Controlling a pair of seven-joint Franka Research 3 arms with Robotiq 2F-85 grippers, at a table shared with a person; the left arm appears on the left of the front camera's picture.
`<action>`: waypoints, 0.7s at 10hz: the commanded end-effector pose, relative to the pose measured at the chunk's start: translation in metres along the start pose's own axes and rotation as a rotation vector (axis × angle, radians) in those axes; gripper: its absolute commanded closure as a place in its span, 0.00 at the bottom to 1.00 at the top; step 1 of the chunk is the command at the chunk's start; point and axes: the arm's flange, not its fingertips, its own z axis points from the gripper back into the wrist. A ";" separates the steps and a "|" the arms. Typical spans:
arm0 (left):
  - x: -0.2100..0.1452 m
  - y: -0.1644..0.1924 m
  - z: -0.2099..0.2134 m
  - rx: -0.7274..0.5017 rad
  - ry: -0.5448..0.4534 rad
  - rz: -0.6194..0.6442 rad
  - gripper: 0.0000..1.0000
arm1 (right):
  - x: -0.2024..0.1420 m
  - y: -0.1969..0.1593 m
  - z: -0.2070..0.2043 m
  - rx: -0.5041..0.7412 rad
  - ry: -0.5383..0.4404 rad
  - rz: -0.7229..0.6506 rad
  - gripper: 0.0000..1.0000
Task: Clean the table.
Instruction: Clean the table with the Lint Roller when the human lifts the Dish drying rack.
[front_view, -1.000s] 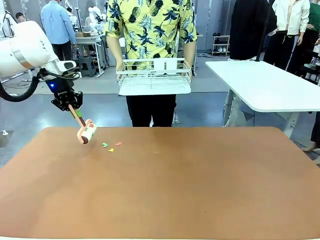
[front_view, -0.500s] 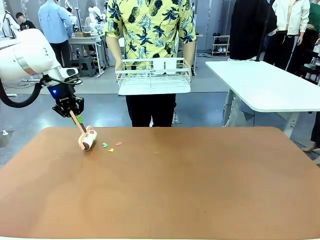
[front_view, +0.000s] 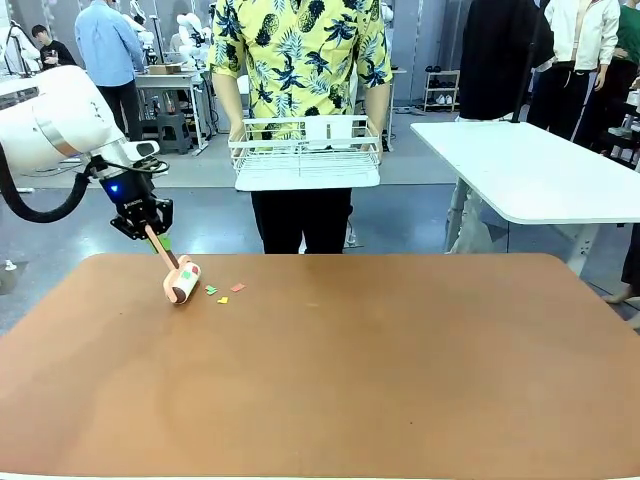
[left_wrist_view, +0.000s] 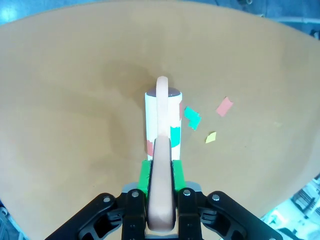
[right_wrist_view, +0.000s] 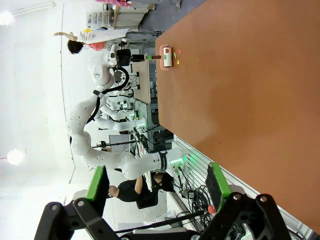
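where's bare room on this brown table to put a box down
Bare: middle, right half and near edge of the matte reddish-brown table. Crowded: far left, where the left gripper holds a pink-handled white lint roller beside three small green, yellow and pink paper scraps.

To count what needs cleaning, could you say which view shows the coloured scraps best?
The left wrist view: three scraps, green, pink and yellow, lie apart on the table beside the roller. The front view shows them as small specks; the right wrist view, as faint dots.

No legible text or labels.
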 end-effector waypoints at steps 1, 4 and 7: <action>-0.002 0.000 -0.050 -0.049 -0.019 0.037 0.79 | -0.001 0.003 0.001 0.004 0.001 0.005 0.00; 0.000 -0.018 -0.067 -0.056 -0.056 0.047 0.79 | -0.001 0.003 0.001 0.004 0.001 0.005 0.00; 0.010 -0.045 -0.086 -0.068 -0.054 0.053 0.79 | -0.001 0.003 0.001 0.004 0.001 0.005 0.00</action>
